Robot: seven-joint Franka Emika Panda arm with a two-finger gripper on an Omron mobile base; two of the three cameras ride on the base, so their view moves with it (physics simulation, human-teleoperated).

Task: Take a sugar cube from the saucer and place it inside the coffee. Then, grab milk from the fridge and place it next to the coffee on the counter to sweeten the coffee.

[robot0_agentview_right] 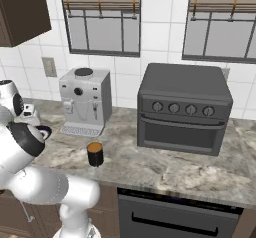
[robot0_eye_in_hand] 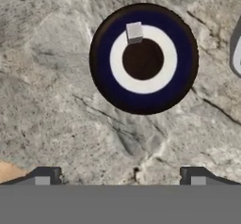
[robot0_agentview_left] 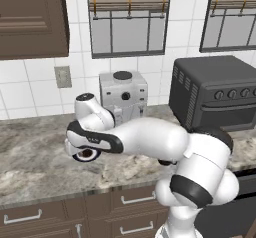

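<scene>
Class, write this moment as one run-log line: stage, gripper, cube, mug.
stage: approach over saucer | gripper: open, empty | sugar cube: on saucer's white ring | coffee: on counter, no cube visible

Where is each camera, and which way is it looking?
Left base view: behind the arm's left, looking forward and down at the counter; the white arm crosses it.
Right base view: behind the arm's right, looking at the coffee and toaster oven; the arm is at left.
Hand view: on the hand, looking down at the saucer and sugar cube; open gripper at bottom.
Both base views share the coffee machine.
</scene>
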